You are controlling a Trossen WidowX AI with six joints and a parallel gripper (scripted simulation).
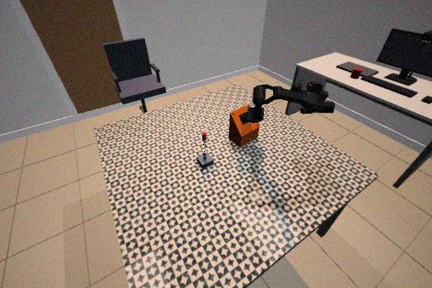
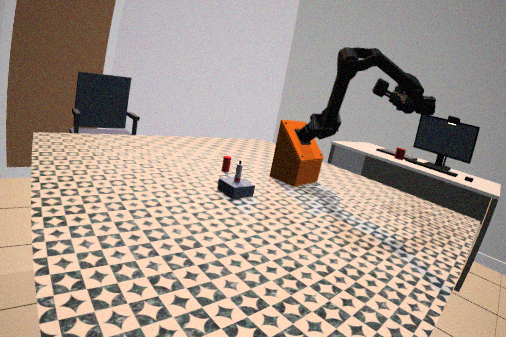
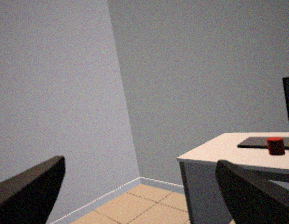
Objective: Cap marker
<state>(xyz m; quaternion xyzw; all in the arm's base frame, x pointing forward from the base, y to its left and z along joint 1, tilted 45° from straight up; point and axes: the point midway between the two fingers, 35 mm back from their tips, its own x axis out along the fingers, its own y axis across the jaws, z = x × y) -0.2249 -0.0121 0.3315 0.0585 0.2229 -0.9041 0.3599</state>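
The marker [image 1: 205, 155] [image 2: 238, 171] stands upright in a small dark holder block [image 1: 205, 161] [image 2: 236, 188] on the patterned table. The red cap [image 1: 204, 136] [image 2: 226, 163] stands loose on the table just behind the block, apart from it. My gripper [image 1: 329, 106] [image 2: 429, 105] [image 3: 142, 165] is open and empty. It hangs high in the air, far to the right of the marker and cap, facing the room's corner and the desk. The wrist view shows only the two fingertips, the wall and the desk.
The arm's orange base [image 1: 243, 127] [image 2: 296, 154] stands on the table to the right of the block. A white desk [image 1: 341, 75] [image 2: 450, 179] [image 3: 215, 150] with a monitor [image 1: 407, 53] [image 2: 445, 138], keyboard and a red cup [image 1: 356, 73] [image 3: 275, 145] is beyond the table. A chair [image 1: 132, 72] [image 2: 102, 102] stands at the back.
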